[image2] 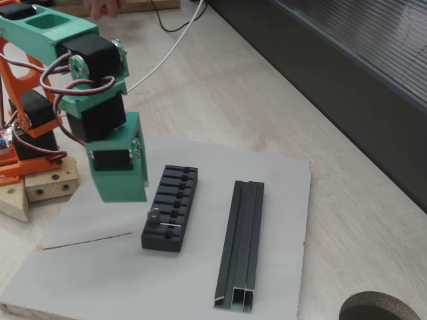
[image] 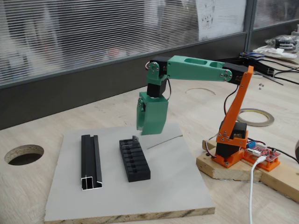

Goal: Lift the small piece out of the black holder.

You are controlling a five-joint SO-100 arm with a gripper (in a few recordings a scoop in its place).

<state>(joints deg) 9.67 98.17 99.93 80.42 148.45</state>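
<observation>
We see the small piece (image2: 154,217) standing in the black holder's (image2: 171,207) end slot, our fingers (image2: 120,193) hovering beside it; we cannot tell their state. Descending off-line could nudge the holder or tip the piece.

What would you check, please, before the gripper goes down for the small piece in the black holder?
1. Small piece seated at one end of the black holder: ok.
2. Gripper above that end: not ok, it hangs beside the holder.
3. Jaws open: cannot tell.
4. Thin crack in the board apart from the holder: ok.
5. Black rail clear of the approach: ok, it lies on the holder's far side.
</observation>
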